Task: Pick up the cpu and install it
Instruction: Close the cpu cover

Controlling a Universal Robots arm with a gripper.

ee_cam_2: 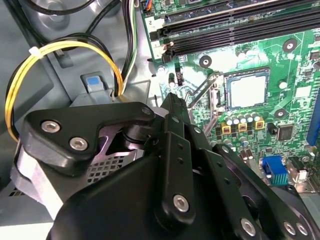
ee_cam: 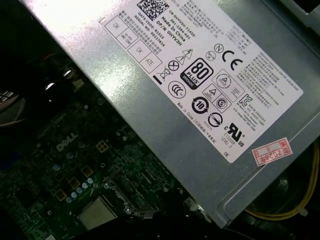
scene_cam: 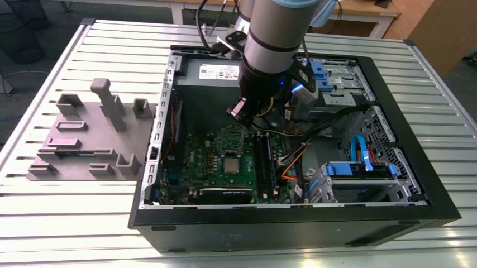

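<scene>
Black jaws linkage point(ee_cam_2: 172, 107) fills the near field in the second wrist view; the jaws are shut and hold nothing. The cpu point(ee_cam_2: 247, 91) sits flat in its socket on the green motherboard point(scene_cam: 223, 167) (apparently seated). Judgement: verify it lies square before pressing; yellow cables point(ee_cam_2: 65, 50) run close by.

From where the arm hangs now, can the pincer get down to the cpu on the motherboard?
Probably yes. The cpu lies face-up in its socket with the retention frame swung open and nothing over it. The pincer hangs inside the case above the board; the memory slots and cables lie off to the side.
</scene>
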